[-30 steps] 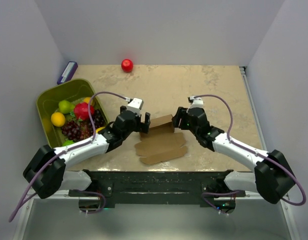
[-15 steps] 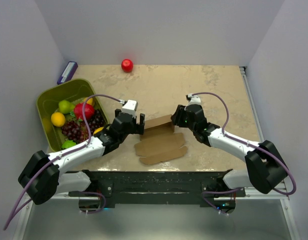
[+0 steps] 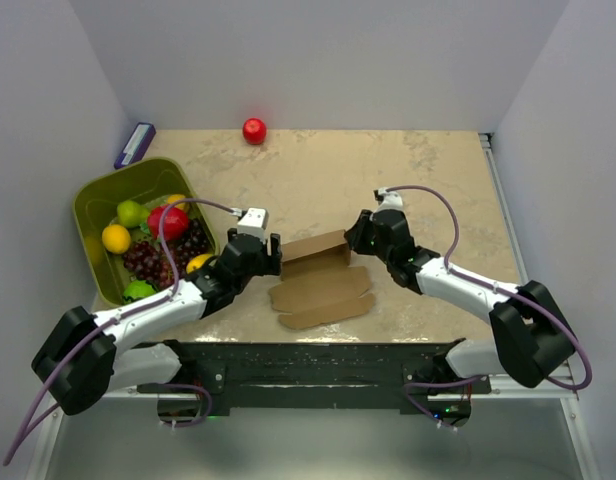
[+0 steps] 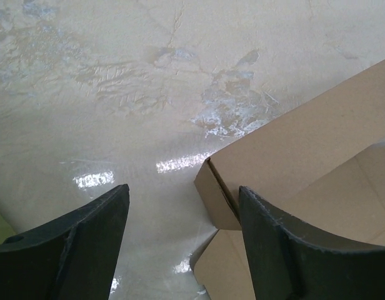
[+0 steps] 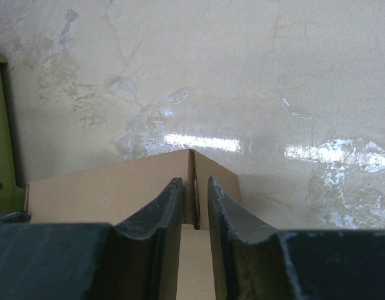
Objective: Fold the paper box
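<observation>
left claw (image 4: 180,250) drew back, spread beside paper box (image 3: 318,275); right claw (image 5: 194,215) pinches its wall.

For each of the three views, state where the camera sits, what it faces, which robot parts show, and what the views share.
Top external: above and behind the bases, facing down on the table; both arms visible.
Left wrist: faces the paper box corner between open fingers.
Right wrist: faces down on the same box's wall between nearly closed fingers.
Shared: the box.

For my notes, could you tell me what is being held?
The right gripper pinches the box's upright end wall; the left gripper holds nothing.
</observation>
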You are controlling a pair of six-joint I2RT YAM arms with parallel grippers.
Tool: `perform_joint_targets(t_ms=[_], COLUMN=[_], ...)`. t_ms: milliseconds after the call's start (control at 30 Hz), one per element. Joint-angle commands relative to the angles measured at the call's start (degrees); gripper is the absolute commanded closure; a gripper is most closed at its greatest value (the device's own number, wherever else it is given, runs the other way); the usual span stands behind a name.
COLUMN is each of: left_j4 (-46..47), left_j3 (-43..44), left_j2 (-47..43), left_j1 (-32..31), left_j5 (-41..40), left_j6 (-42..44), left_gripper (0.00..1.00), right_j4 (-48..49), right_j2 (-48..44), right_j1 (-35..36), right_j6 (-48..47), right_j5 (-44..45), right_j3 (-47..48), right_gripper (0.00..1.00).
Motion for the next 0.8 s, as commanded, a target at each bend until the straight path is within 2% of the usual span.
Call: perform_joint_targets(t_ms=[0,200,400,533,667,700,767], left_j4=[0.6,0.6,1.38,2.8,3.23,4.02,5.69], left_j3=[-1.56,-1.64,-2.0,0.45,4.85,5.56,6.7], left_j2=[-0.86,-1.3,-1.57,-1.92,-1.74,-1.74,-1.66], left_j1=[0.08,0.08,0.08,-0.01,-0.45,-0.89,-3.08], left_j5=[-0.39,-0.3,0.14,1.8,2.07,1.98,1.81], left_j6=[-1.28,-1.11,-0.59,4.85,10.3,11.53,15.14], left_gripper=[0.27,0.28,0.28,0.19,0.11,0.1,0.09], right_j4=[-1.75,-2.37,-3.42,-3.95,-7.8,-8.6,-10.88], right_j2=[-0.7,-1.67,-2.37,-3.6,-5.09,-5.44,-6.58], right_j1=[-0.36,-0.45,-0.45,-0.36,-0.45,-0.45,-0.45], right_j6=[1.38,2.43,2.87,1.91,0.59,-0.11,-0.82], right_j5=[0.93,1.55,2.08,1.82,1.2,1.11,0.94], right_j3=[-2.46,-5.71,-7.21,-6.25,-2.21,-1.16,1.57], right_gripper=[0.8,0.9,0.93,0.91,0.78,0.69,0.59])
